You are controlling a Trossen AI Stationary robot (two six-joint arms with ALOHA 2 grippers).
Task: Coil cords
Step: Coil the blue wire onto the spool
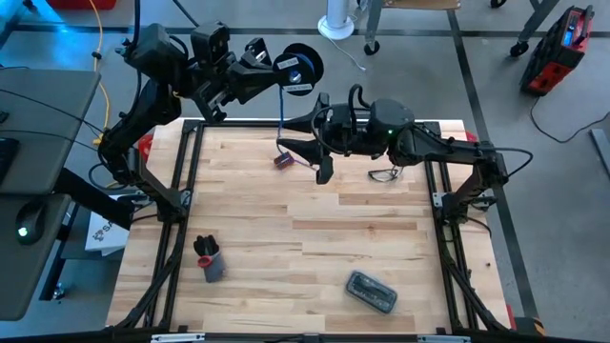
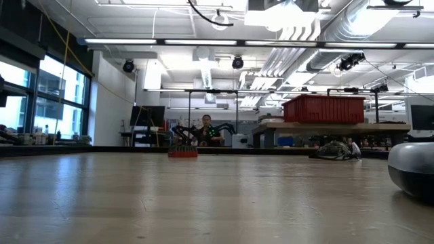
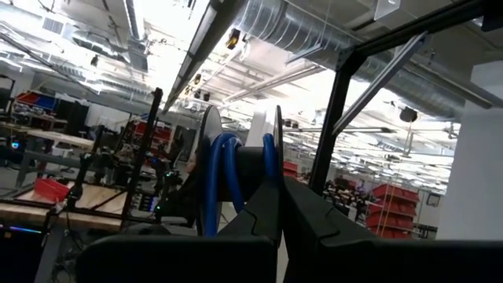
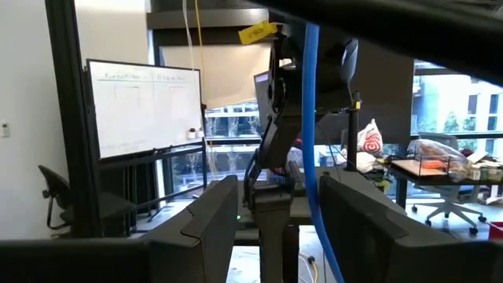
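High view: my left gripper is clamped on the black reel, held aloft beyond the table's far edge. The blue cord hangs from it to a small plug lying on the wood. My right gripper stands spread, the cord running between its fingers, ungripped. Judgement: cord light, limp, probably slick; best pinched just below the reel. Pale plank table; open workshop behind.
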